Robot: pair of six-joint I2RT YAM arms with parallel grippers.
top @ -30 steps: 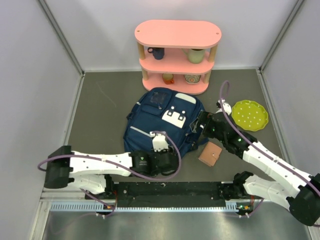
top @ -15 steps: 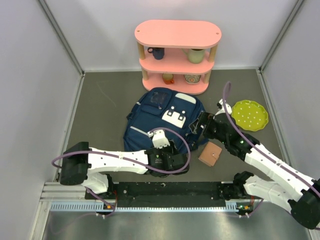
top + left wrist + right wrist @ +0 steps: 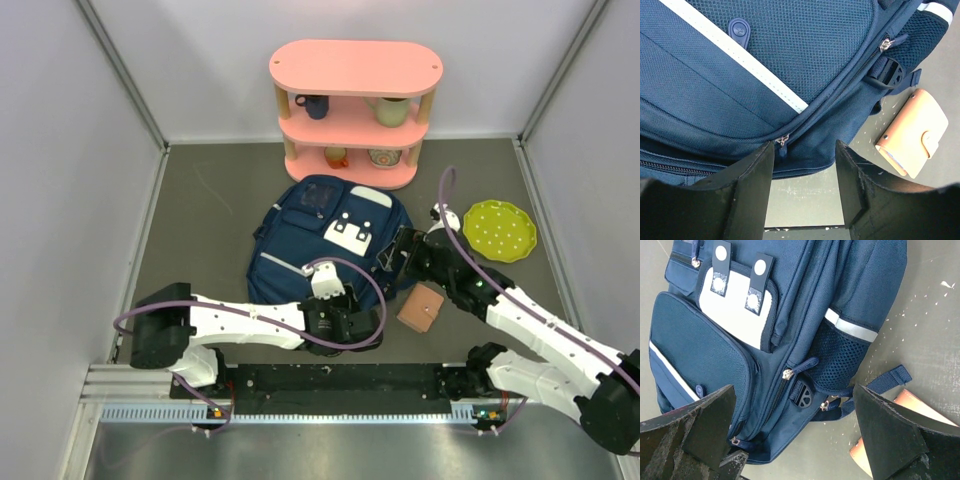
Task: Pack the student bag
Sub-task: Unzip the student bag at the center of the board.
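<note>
As viewed from above, student bag point(image 3: 325, 245) lying flat mid-worktop point(image 3: 200, 220), front up, top toward pink shelf point(image 3: 355, 110); left end effector point(image 3: 325, 290) at its near edge, right end effector point(image 3: 398, 252) at its right side; tan wallet point(image 3: 421, 307) just beside the near-right corner; green plate point(image 3: 499, 230) well apart at right.

Left wrist: released, jaws parted and grasping nothing, over the bag's lower seam, zipper pull point(image 3: 782, 141) just beside one finger.

Right wrist: released, jaws spread wide above the bag's mesh side pocket point(image 3: 837, 357) and buckle point(image 3: 801, 392).
</note>
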